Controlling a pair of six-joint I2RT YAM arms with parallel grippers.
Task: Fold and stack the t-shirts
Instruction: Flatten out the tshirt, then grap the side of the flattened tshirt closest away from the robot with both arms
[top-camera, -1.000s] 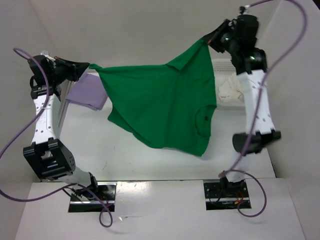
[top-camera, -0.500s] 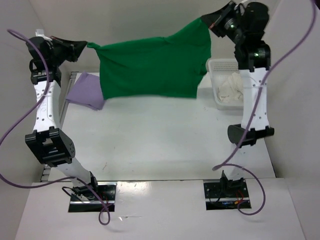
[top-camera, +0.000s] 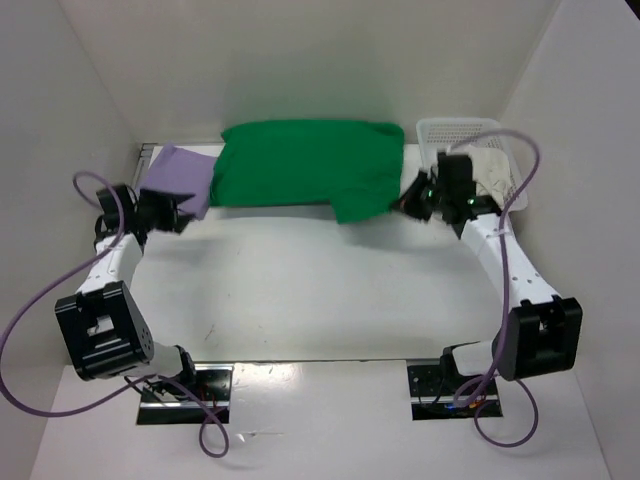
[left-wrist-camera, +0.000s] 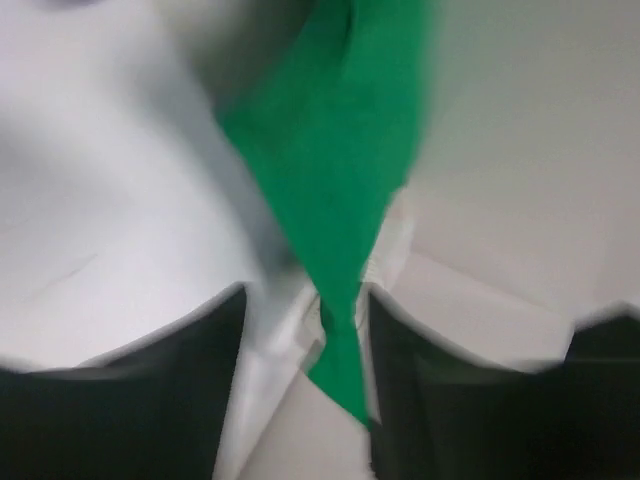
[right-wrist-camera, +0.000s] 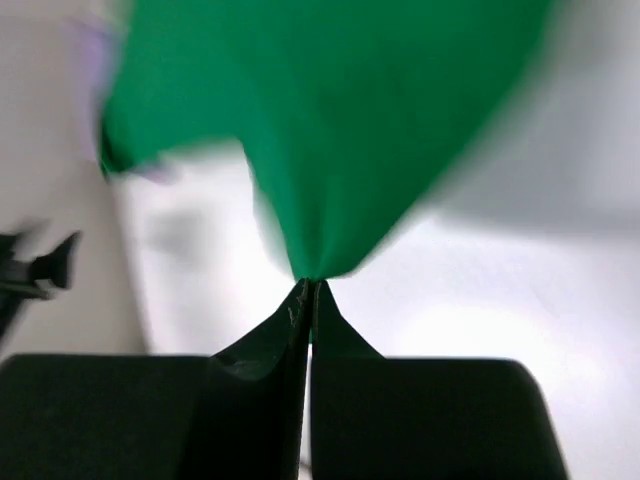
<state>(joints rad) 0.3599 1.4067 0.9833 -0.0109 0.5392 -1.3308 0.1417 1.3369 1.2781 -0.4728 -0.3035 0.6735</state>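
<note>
Your left gripper (left-wrist-camera: 305, 310) has its fingers spread, with a corner of the green t-shirt (top-camera: 310, 160) loose between them. Your right gripper (right-wrist-camera: 308, 290) is pinching the other end. The shirt's still in the air over the far side of the table (top-camera: 320, 290), right beside the lavender t-shirt (top-camera: 180, 178).

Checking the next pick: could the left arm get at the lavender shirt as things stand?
Probably yes. The left gripper sits open right beside the lavender shirt, whose near side lies uncovered; the green shirt only meets its right edge.
</note>
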